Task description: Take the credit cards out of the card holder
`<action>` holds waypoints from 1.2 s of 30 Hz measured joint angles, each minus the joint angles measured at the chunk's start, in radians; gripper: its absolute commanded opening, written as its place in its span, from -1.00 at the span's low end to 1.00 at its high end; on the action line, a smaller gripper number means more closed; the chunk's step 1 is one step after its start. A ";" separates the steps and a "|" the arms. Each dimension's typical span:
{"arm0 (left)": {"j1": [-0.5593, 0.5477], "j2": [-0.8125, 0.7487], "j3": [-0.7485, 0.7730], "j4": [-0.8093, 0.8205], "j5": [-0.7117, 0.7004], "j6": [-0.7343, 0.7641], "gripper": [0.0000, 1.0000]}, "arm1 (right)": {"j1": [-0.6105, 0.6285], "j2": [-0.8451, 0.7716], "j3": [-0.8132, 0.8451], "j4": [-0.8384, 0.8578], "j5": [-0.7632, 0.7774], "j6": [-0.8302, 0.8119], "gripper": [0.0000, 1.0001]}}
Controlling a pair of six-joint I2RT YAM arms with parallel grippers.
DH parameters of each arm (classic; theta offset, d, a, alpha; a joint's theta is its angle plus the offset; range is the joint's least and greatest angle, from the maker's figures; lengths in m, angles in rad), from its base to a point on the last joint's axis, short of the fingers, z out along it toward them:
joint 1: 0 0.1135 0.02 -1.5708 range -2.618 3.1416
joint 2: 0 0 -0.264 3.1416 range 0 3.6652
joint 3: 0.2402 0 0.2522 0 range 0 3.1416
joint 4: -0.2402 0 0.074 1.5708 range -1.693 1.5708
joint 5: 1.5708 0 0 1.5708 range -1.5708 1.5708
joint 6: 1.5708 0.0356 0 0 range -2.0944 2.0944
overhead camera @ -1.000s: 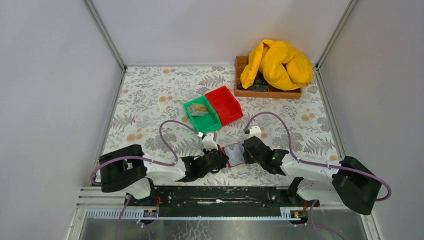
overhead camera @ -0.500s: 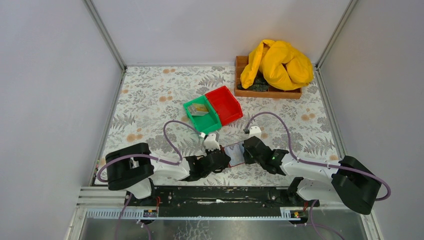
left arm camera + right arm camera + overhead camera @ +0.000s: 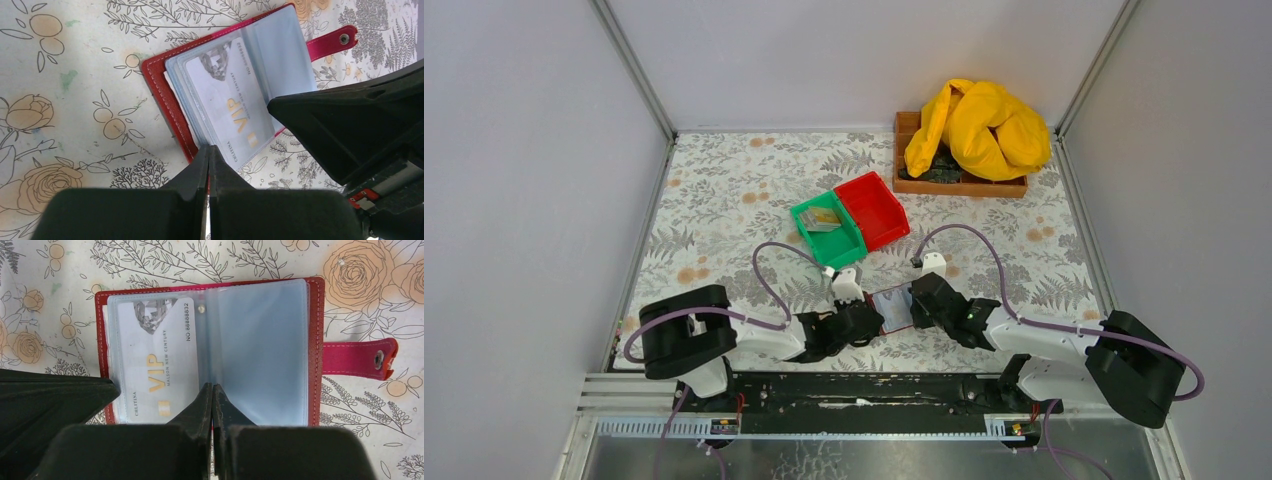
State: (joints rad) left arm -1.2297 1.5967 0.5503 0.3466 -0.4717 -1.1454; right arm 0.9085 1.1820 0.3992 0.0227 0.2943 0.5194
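Note:
The card holder (image 3: 892, 306) lies open on the floral table between my two grippers, dark red with clear sleeves (image 3: 260, 350) and a snap strap (image 3: 357, 359). A grey credit card (image 3: 155, 357) marked VIP sits in its left sleeve (image 3: 225, 95). My left gripper (image 3: 876, 319) is shut, its tips (image 3: 209, 148) at the holder's red edge (image 3: 160, 85) by the card's corner. My right gripper (image 3: 912, 304) is shut too, and its tips (image 3: 212, 386) rest on the middle fold. More cards (image 3: 823, 221) lie in the green bin.
A green bin (image 3: 848, 240) and a red bin (image 3: 873, 208) stand side by side just beyond the holder. At the back right a wooden tray (image 3: 961, 186) carries a yellow cloth (image 3: 977, 128). Grey walls close in the table on three sides.
My left arm has moved only slightly, keeping its shut tips by the holder's left edge. The right gripper has stayed on the holder.

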 measured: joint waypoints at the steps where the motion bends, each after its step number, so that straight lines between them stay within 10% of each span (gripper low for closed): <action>1: 0.000 0.004 0.000 0.000 0.000 -0.002 -1.00 | 0.000 0.000 0.000 0.001 0.000 0.000 -1.00; 36: 0.000 0.028 0.082 -0.017 0.002 0.011 -1.00 | -0.002 0.027 -0.001 0.036 -0.016 -0.001 -0.99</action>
State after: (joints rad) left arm -1.2297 1.6249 0.6323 0.3298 -0.4694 -1.1347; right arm 0.9066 1.2091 0.3981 0.0589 0.2783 0.5186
